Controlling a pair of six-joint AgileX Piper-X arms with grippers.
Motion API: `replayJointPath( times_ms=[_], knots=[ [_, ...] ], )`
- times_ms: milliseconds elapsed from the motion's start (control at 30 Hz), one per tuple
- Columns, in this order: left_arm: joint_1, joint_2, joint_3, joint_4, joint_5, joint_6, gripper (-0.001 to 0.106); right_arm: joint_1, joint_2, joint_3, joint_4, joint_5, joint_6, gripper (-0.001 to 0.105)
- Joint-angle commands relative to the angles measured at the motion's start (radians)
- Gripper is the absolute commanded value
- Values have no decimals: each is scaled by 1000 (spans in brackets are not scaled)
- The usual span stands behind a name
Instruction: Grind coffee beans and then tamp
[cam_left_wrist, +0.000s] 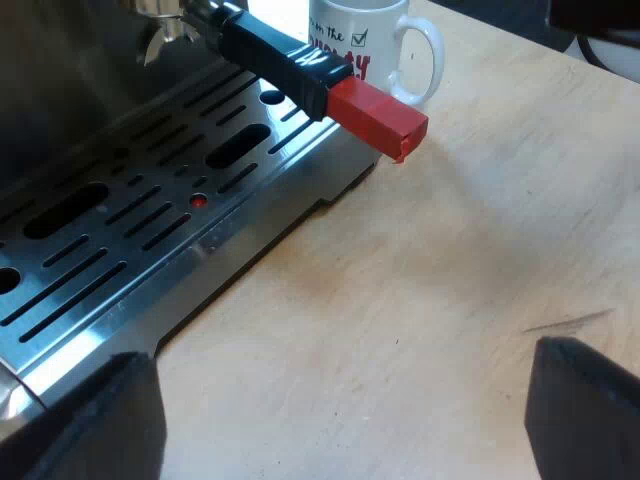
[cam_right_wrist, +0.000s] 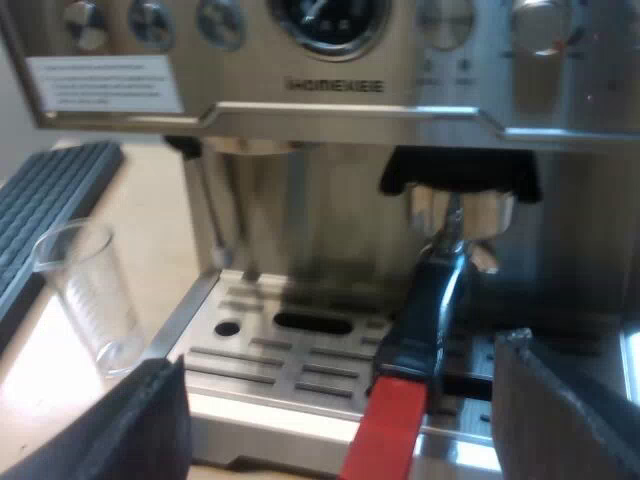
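Both my left gripper (cam_left_wrist: 340, 405) and right gripper (cam_right_wrist: 335, 400) stand wide open and empty before the espresso machine (cam_right_wrist: 330, 90), where the holder (cam_right_wrist: 430, 300) sits locked in, its red end (cam_left_wrist: 378, 118) near the mug (cam_left_wrist: 365, 45).

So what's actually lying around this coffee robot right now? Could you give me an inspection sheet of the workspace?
Surface: pale wooden table, with a faint mark on it.
Job's things: espresso machine; metal holder locked into its front, red handle end sticking out past the drip tray; measuring glass upright and empty beside the tray.
Clutter: mug upright beyond the red end; dark ribbed mat by the glass.
Grippers: left claw open over the table beside the tray; right claw open, facing the holder's handle.
Cables: nothing seen.
Surroundings: dark shape past the table's edge, cannot tell what.
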Motion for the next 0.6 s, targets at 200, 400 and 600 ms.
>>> replayJointPath(
  times_ms=[200, 400, 600],
  knots=[
    [-4, -1, -1, -18, 14, 5, 80, -43, -6, -168, 494, -154, 265, 65],
    [-4, -1, -1, -18, 14, 5, 80, -173, 33, -245, 662, -364, 382, 65],
    [-4, -1, -1, -18, 14, 5, 80, -269, 115, -346, 708, -469, 382, 65]
  ],
)
